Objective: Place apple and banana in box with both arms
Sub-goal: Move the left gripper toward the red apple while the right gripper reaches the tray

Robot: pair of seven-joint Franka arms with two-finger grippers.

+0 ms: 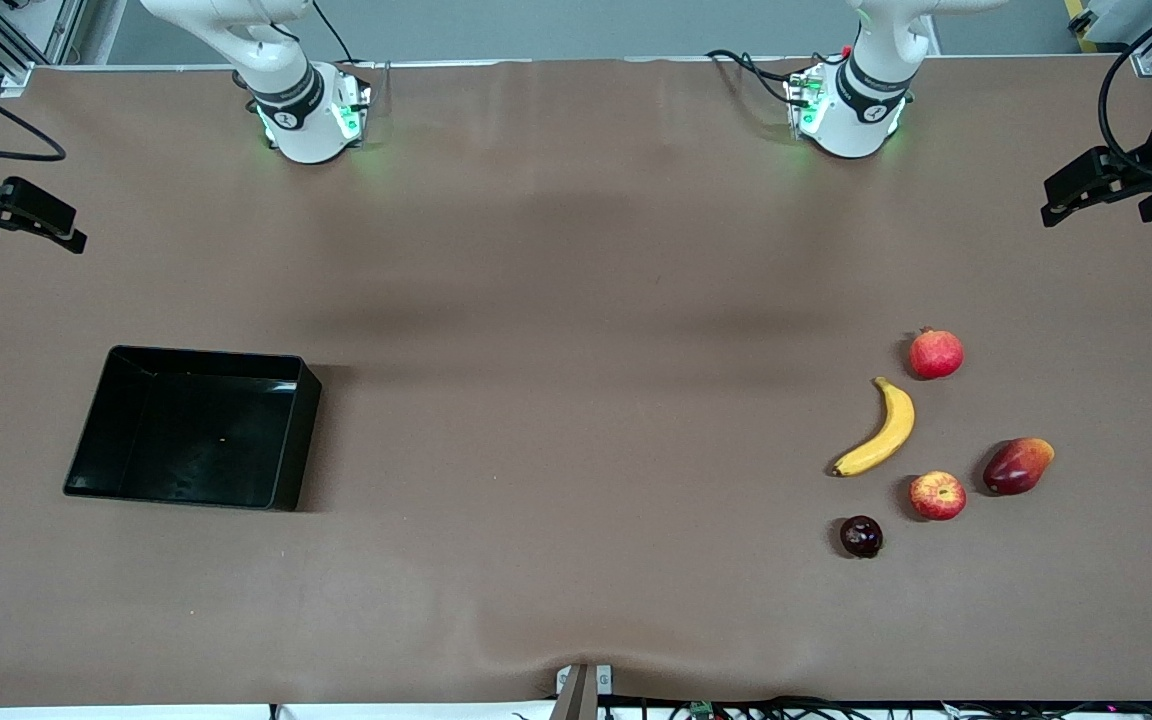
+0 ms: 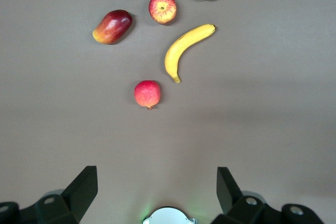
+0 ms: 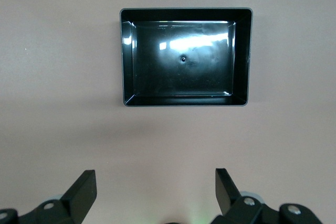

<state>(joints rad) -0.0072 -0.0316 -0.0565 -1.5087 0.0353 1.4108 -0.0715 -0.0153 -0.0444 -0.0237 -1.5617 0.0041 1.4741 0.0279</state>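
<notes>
Both arms wait high at the table's ends, largely cut off in the front view. The left gripper [image 2: 156, 192] and the right gripper [image 3: 155, 192] hang spread wide and empty. The box [image 1: 293, 440] sits empty toward the right arm's end. The banana [image 1: 880, 432] and apple [image 1: 937, 495] lie apart toward the left arm's end, among a pomegranate [image 1: 936, 353], a mango [image 1: 1017, 466] and a small dark fruit [image 1: 861, 536], too small to identify.

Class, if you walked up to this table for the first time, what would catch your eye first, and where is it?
A cluster of fruit toward the left arm's end of the table: the yellow banana with the apple beside it, nearer the front camera. Toward the right arm's end sits the glossy black box, with nothing in it.
</notes>
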